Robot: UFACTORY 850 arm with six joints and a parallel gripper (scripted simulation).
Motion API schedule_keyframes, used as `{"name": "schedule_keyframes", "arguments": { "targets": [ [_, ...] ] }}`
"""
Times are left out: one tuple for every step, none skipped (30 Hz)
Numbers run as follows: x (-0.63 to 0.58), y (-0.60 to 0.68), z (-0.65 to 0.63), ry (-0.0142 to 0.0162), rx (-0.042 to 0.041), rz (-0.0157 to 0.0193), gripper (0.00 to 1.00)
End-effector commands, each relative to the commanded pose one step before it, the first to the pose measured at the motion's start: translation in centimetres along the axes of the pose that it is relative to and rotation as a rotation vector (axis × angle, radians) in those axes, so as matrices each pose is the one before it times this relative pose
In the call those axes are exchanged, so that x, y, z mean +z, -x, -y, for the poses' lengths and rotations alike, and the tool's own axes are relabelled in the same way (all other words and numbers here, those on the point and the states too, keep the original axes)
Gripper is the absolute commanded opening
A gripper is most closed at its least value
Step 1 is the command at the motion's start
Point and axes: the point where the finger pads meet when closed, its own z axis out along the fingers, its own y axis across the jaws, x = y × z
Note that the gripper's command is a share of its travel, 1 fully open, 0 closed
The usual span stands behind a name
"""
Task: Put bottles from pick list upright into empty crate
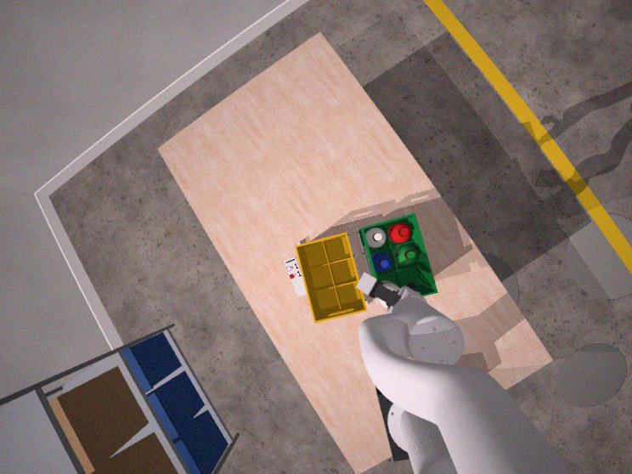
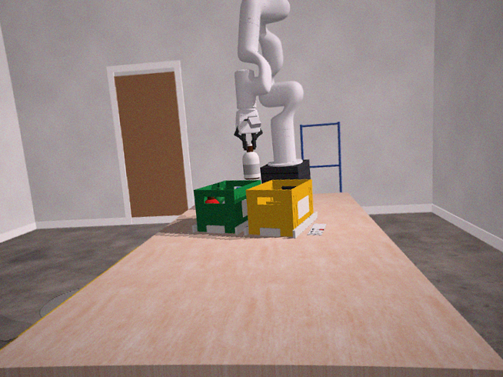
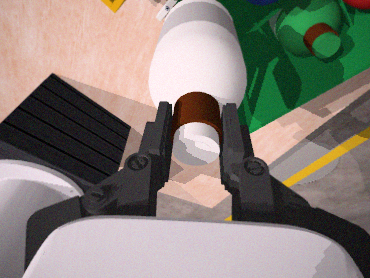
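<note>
My gripper [image 2: 250,147] [image 3: 196,120] is shut on the brown neck of a white bottle [image 2: 251,162] [image 3: 197,62] with a grey-looking band. The bottle hangs upright above the crates' rims, near the robot-side end of the green crate [image 1: 426,253] [image 2: 213,217]. In that crate stand a grey-white bottle [image 1: 375,237], a red bottle [image 1: 399,233], a blue bottle [image 1: 382,262] and a green bottle [image 1: 408,254] [image 3: 305,30]. The yellow crate [image 1: 307,285] [image 2: 270,214] is empty, with six compartments. The pick list [image 1: 299,287] [image 2: 316,230] shows a white dot with 1 and a red dot with 1.
The crates stand side by side, level, with a narrow gap between them, on the wooden table [image 1: 285,127] [image 2: 272,295]. The arm's black base block [image 3: 65,125] [image 2: 285,170] stands behind them. The arm covers part of the green crate's near end in the top view.
</note>
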Motion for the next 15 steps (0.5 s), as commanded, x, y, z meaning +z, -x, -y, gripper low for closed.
{"name": "schedule_keyframes", "arguments": {
  "targets": [
    [-0.053,-0.434,0.300,0.00216,0.00025,-0.00009,0.00],
    [0.000,-0.144,0.141,0.00000,0.00000,0.00001,0.00],
    [0.000,-0.143,0.140,-0.00001,0.00000,-0.00001,0.00],
    [0.000,-0.143,0.140,-0.00001,0.00000,-0.00001,0.00],
    [0.000,-0.143,0.140,-0.00001,0.00000,-0.00001,0.00],
    [0.000,-0.143,0.140,-0.00001,0.00000,-0.00001,0.00],
    [0.000,-0.143,0.140,-0.00001,0.00000,-0.00001,0.00],
    [0.000,-0.143,0.140,-0.00001,0.00000,-0.00001,0.00],
    [0.000,-0.143,0.141,-0.00001,0.00000,-0.00001,0.00],
    [0.000,-0.143,0.141,-0.00001,0.00000,-0.00001,0.00],
    [0.000,-0.143,0.141,-0.00001,0.00000,-0.00001,0.00],
    [0.000,-0.143,0.141,-0.00001,0.00000,-0.00001,0.00],
    [0.000,-0.143,0.141,-0.00001,0.00000,-0.00001,0.00],
    [0.000,-0.143,0.141,-0.00001,0.00000,-0.00001,0.00],
    [0.000,-0.143,0.141,-0.00001,0.00000,-0.00001,0.00]
  ]
}}
